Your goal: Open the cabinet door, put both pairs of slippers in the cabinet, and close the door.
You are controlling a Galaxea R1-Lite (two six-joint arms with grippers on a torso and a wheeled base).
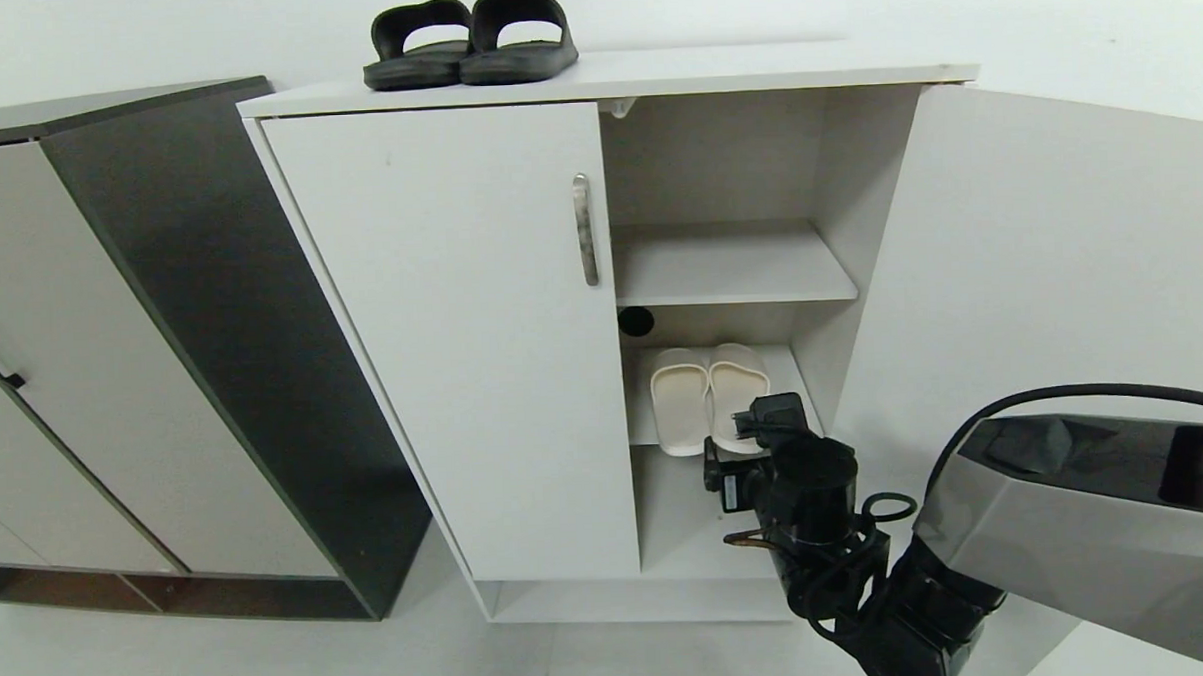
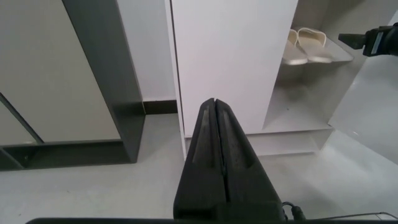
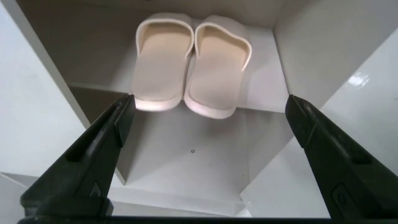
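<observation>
One pair of two is stowed: the cabinet [image 1: 752, 71], its door [image 1: 1059, 262] open beside my right gripper [image 1: 765, 422], holds the white slippers [image 1: 709, 394] on the shelf [image 1: 788, 372] just ahead of its wide, empty jaws. Black slippers [image 1: 471, 44] up above on top remain, then closing the door; my left gripper [image 2: 214, 106] is pinched together, empty.

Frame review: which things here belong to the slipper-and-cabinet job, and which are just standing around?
Job:
- white cabinet
- its open door
- cream slippers on a shelf inside
- black slippers on the cabinet top
- right gripper, open, facing the cream pair

Standing around:
- dark-sided cabinet to the left
- left gripper, shut, holding nothing
</observation>
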